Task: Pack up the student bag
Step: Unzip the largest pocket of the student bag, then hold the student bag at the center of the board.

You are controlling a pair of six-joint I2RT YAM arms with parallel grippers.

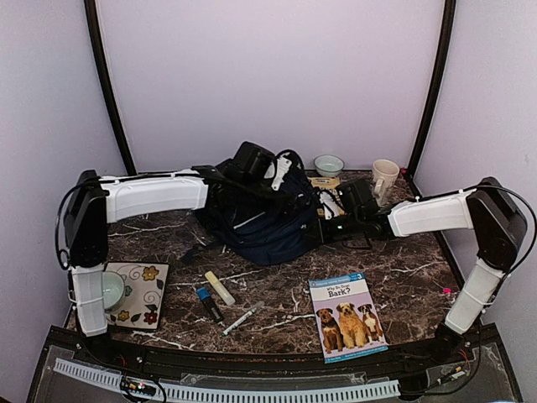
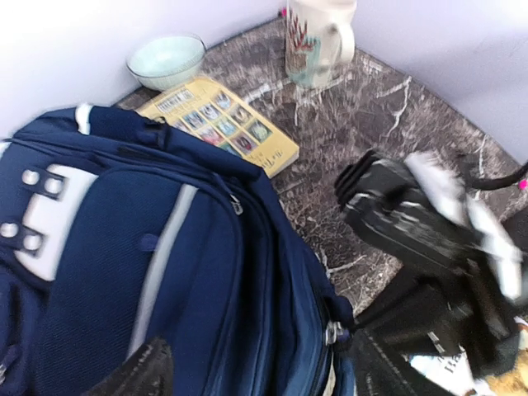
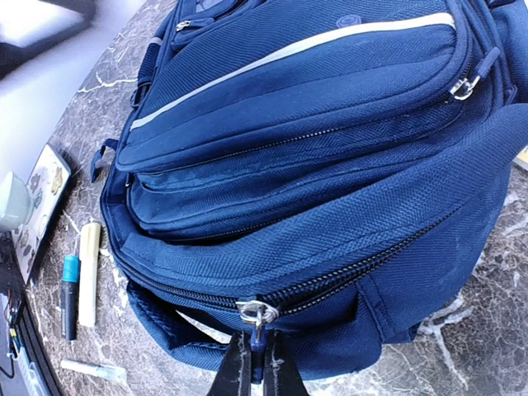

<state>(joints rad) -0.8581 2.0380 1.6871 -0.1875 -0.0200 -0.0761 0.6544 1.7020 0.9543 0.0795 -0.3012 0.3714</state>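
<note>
here, right tool (image 3: 254, 363) tight on the metal zipper pull (image 3: 257, 317) of woven navy student bag (image 3: 313, 165); left tool (image 1: 270, 172) unclear.

Dark marble table (image 1: 411, 269). Far edge: pale green bowl (image 1: 328, 164), white printed mug (image 1: 384, 178), yellow book (image 2: 223, 124) flat just beside the bowl. Near side: dog book (image 1: 347, 316) face up. Yellow highlighter (image 1: 220, 288), blue-capped marker (image 1: 208, 303) and white pen (image 1: 242, 318) lie loose together. Floral pad (image 1: 138, 295) at left.
</note>
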